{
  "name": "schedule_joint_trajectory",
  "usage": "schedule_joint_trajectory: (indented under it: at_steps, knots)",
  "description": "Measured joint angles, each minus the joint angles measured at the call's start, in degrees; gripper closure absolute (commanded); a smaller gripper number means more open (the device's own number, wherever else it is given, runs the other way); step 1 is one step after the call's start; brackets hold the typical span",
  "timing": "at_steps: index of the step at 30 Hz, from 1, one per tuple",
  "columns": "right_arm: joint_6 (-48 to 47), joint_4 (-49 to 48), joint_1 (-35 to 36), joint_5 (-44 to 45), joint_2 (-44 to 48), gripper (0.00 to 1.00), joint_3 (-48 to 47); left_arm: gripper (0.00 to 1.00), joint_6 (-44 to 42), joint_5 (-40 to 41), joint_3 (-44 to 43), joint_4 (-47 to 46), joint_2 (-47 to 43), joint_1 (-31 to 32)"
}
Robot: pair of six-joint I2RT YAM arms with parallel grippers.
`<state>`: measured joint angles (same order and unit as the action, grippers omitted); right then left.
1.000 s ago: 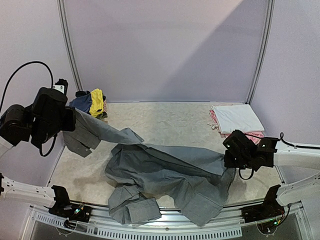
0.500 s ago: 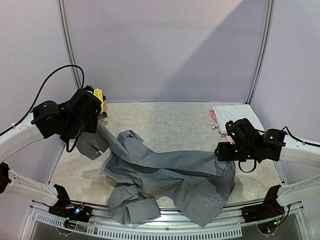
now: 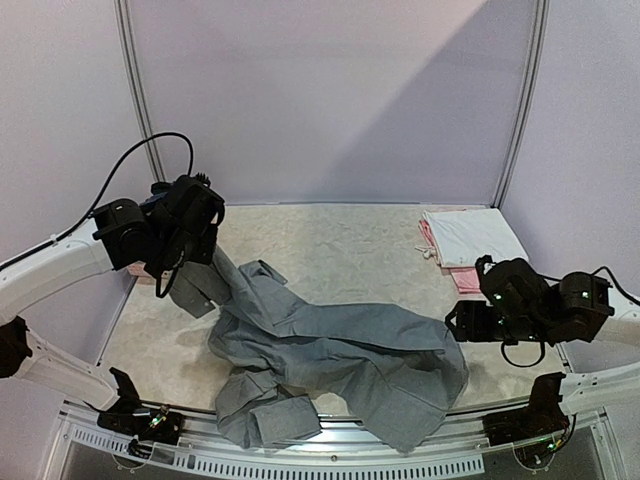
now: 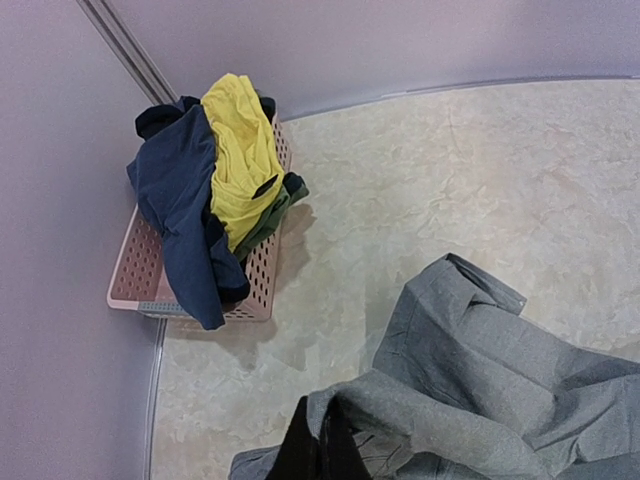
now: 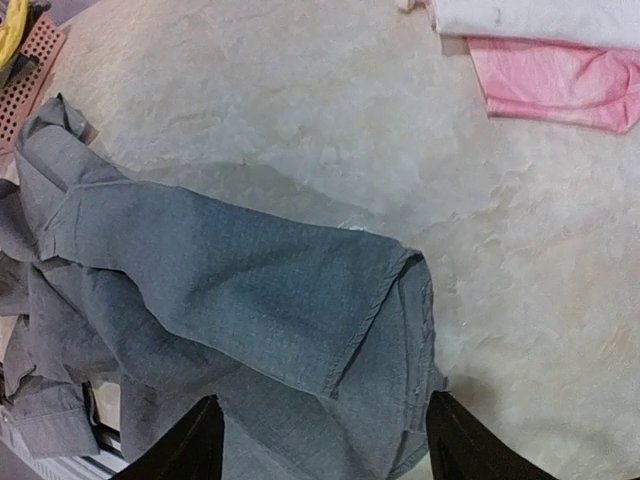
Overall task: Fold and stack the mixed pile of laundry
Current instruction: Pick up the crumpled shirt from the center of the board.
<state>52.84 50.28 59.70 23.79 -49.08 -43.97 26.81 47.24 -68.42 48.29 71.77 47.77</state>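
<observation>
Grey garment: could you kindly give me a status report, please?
Left claw shut on grey garment, one end lifted. Right claw open over its other end. Nothing blocking.

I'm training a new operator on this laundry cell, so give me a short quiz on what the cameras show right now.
1. Which gripper clamps the grey garment?
2. True or false: the right gripper is open and holds nothing.
3. What colour is the piece under the folded white piece? A pink; B yellow; C navy.
Key: 1 the left gripper; 2 true; 3 A, the pink piece.
</observation>
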Motion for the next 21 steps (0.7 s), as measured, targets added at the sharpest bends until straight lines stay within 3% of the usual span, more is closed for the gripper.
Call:
schedule_joint_trajectory:
  at_steps: [4,9,15,21]
  knots:
    - [0.31,-6.14,0.26,-2.84,-3.48,0.44,4.83,1.00,-0.37,-0.48,-0.11,-0.81,0.52,-0.09]
    - [1.97,-13.77,0.31,-5.14,-8.52,0.45,10.40,1.00,-0.61,-0.87,-0.11,-1.07,0.98,-0.15]
    - [2.64,-18.18,0.31,-4.68,-14.60,0.51,10.82,1.00,-0.70,-1.53,-0.09,-1.11,1.01,-0.22]
    - [2.60,-18.56,0.31,-2.40,-17.20,0.64,9.73,1.00,-0.68,-1.70,0.02,-1.09,1.01,-0.33]
